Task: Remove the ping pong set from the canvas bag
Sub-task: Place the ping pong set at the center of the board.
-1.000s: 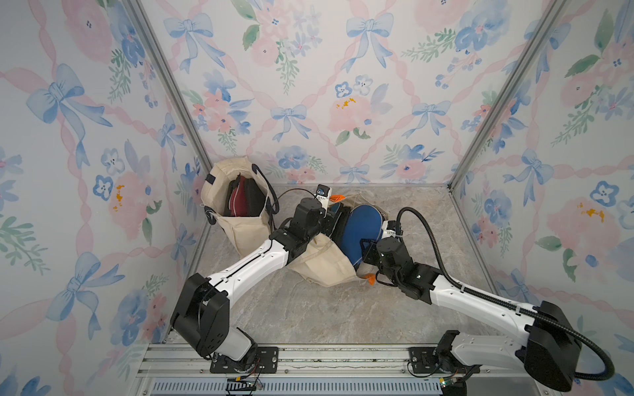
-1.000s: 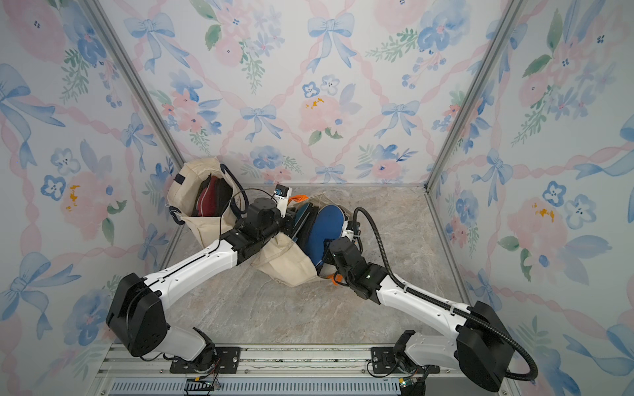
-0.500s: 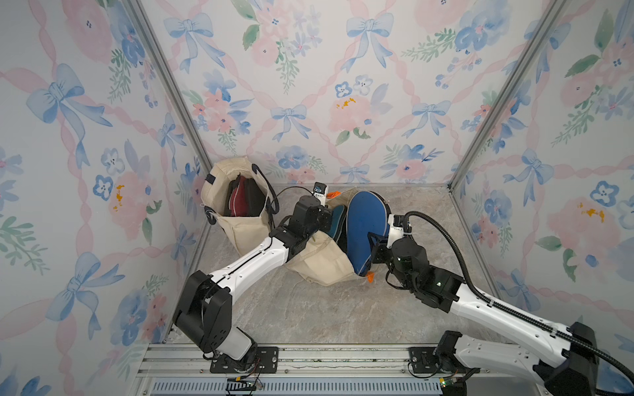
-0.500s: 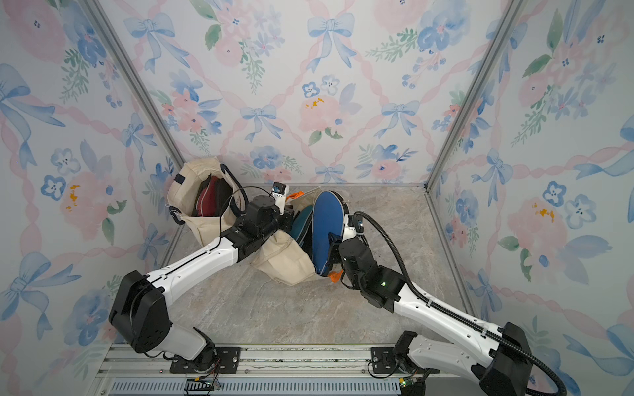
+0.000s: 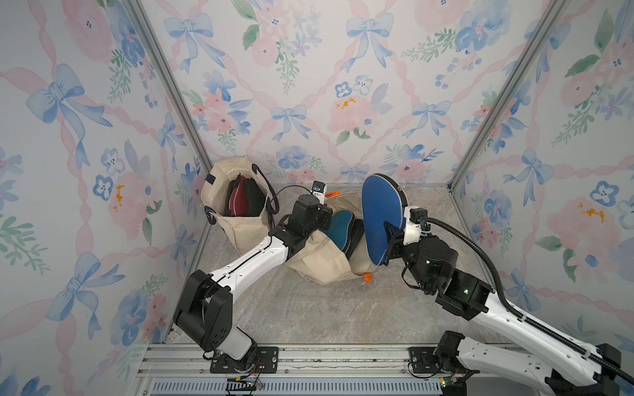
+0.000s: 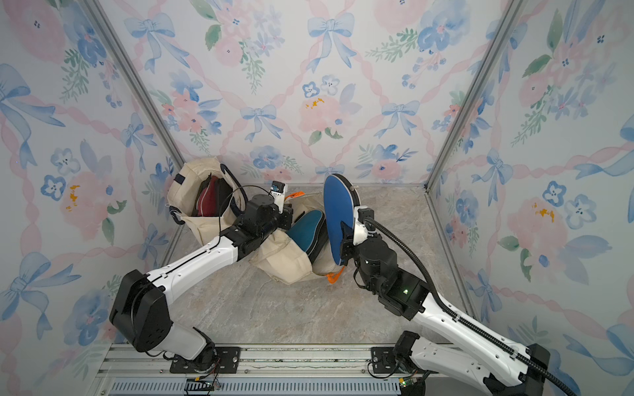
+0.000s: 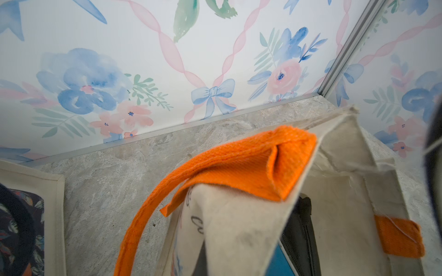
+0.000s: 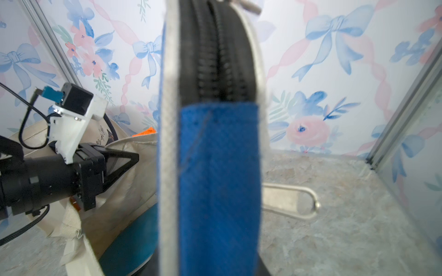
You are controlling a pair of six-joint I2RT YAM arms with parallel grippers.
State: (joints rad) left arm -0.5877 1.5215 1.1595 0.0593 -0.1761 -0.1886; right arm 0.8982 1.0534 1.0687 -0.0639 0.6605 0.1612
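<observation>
Now the right claw is clamped on the lower part of the ping pong set, a blue zipped case held upright on its edge, outside the mouth of the canvas bag and close beside it. The left claw is closed on the bag's rim near its orange handle. A teal case lies in the bag's mouth on the worktop.

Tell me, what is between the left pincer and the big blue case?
A teal case, tucked in the cream bag, lies between the left pincer and the blue case; both top views show it.
</observation>
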